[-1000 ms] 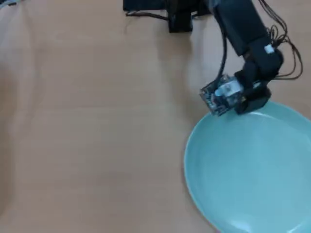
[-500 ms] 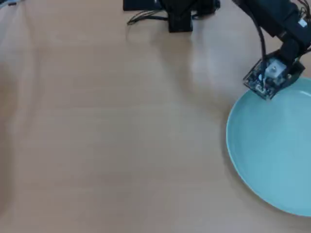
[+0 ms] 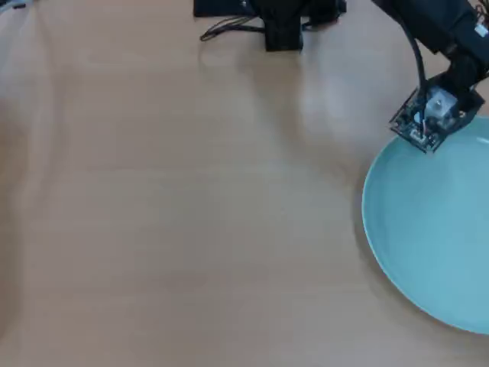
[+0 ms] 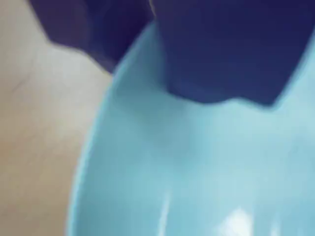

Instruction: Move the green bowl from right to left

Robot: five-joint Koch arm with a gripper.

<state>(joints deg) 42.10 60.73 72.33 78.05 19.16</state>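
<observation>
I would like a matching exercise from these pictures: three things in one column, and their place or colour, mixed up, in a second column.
Column one:
1. green bowl
2. gripper
3. table

Column two:
A. light wood, bare across the left and middle of the overhead view
B. black, at the bowl's upper rim
C. pale mint, cut off by the right edge of the overhead view

Pairs: 1-C, 2-B, 3-A

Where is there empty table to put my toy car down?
Lots of bare table lies left of the green bowl in the overhead view, below the black base. It is crowded only at the right edge, where the hand sits at the bowl's rim.
</observation>
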